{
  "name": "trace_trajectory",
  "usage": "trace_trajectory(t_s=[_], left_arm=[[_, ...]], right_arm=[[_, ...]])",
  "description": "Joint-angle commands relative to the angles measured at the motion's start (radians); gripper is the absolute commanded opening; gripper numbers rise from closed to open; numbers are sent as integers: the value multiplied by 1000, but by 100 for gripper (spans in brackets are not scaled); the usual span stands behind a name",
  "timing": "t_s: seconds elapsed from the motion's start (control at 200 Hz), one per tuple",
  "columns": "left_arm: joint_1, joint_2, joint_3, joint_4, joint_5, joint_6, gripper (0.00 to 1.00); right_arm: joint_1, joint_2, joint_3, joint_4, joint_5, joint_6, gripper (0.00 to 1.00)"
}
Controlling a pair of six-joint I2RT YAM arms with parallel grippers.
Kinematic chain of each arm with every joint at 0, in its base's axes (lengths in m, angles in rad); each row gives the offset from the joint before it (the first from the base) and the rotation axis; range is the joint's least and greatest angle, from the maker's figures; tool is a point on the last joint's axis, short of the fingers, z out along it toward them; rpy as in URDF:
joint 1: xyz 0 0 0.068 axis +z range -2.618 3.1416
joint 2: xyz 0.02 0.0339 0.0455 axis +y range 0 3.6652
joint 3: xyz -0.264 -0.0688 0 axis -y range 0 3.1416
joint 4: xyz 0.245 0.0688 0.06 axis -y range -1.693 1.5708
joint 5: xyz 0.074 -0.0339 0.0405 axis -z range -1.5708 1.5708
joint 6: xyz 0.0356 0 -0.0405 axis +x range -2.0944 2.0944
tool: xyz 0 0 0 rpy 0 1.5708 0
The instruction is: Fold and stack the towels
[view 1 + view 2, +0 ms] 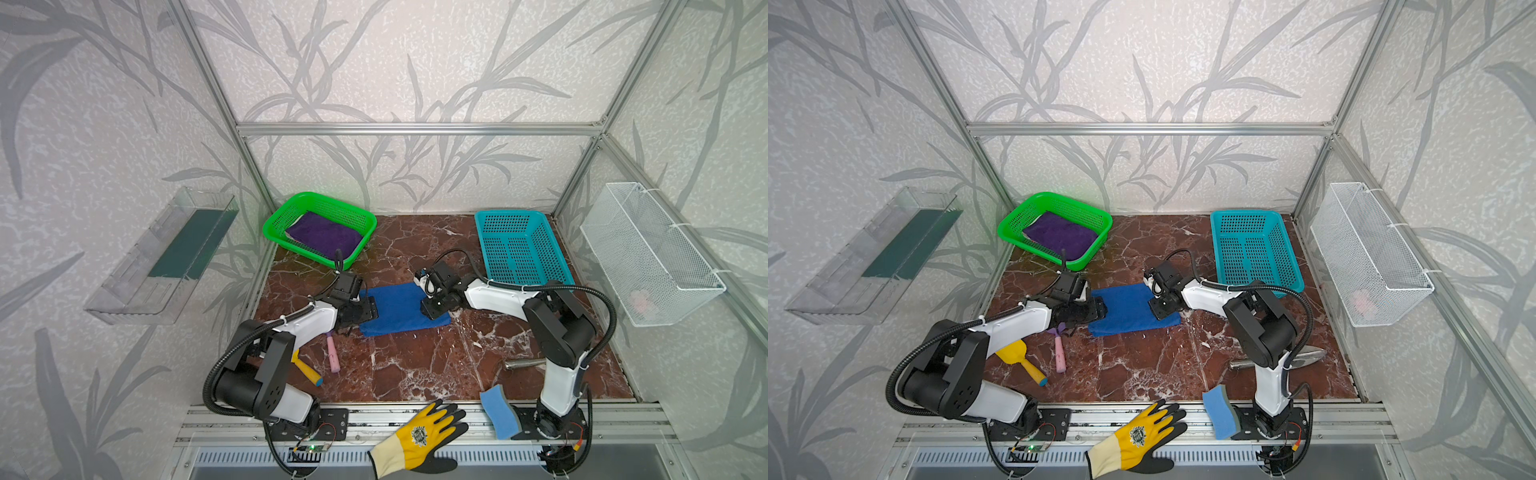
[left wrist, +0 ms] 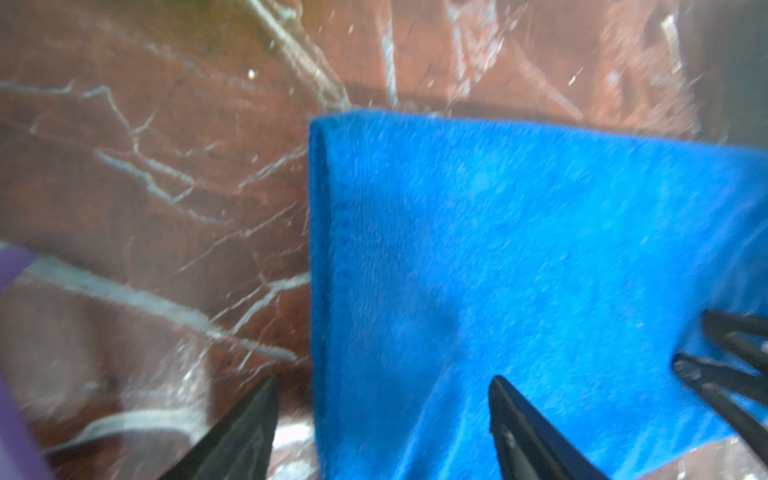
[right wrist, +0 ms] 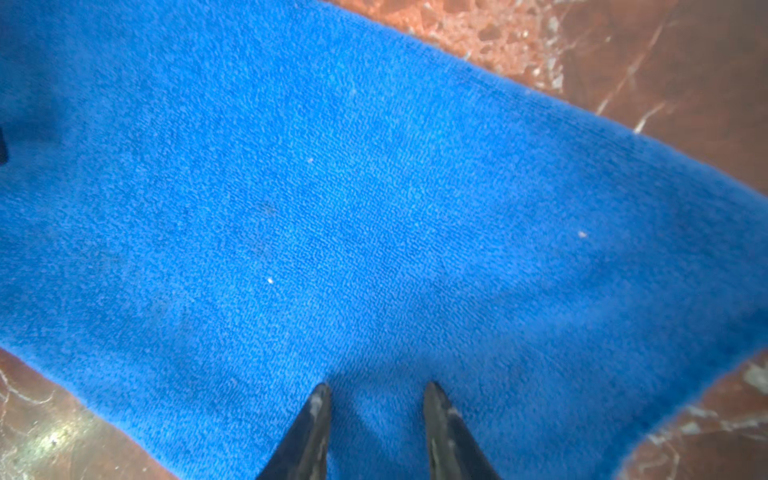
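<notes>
Royal blue terry towel, already folded to a compact rectangle, lies flat near the middle of the red-brown marble-patterned tabletop. The dark purple towel rests folded in the green perforated plastic basket at the far left corner. A pale edge showing beneath it is probably the cream towel, though that cannot be confirmed. The left fingers stand wide apart, straddling the blue towel's edge nearest the tabletop's left side and holding nothing. The right fingers stand slightly apart, tips down on its opposite end, with no cloth visibly gathered between them. Judged stage: two towels stacked. Remaining: any final fold of the blue towel, then its transfer onto the basket stack.
</notes>
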Motion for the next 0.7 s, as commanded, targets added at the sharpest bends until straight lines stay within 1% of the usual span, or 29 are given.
trace_trajectory(t_s=[0.0,0.195,0.315,0.37,0.455,0.54,0.59,0.695], left_arm=[[4,30,-68,62,79,-53,76],[2,51,-105,128,124,-92,64],[2,60,-126,155,133,-99,59],[2,62,-136,171,139,-102,55],[2,64,-144,187,141,-103,51],[2,69,-146,201,140,-102,43],[2,73,-143,208,142,-103,41],[2,89,-135,214,141,-97,28]], right_arm=[[-12,32,-31,-83,46,-6,39],[-9,31,-25,-88,35,-7,39],[-10,30,-28,-86,35,-6,39],[-11,29,-29,-88,33,-6,39],[-11,29,-30,-90,32,-5,39],[-11,29,-31,-90,29,-3,39],[-11,30,-31,-90,27,-4,39],[-11,29,-34,-90,26,-5,39]])
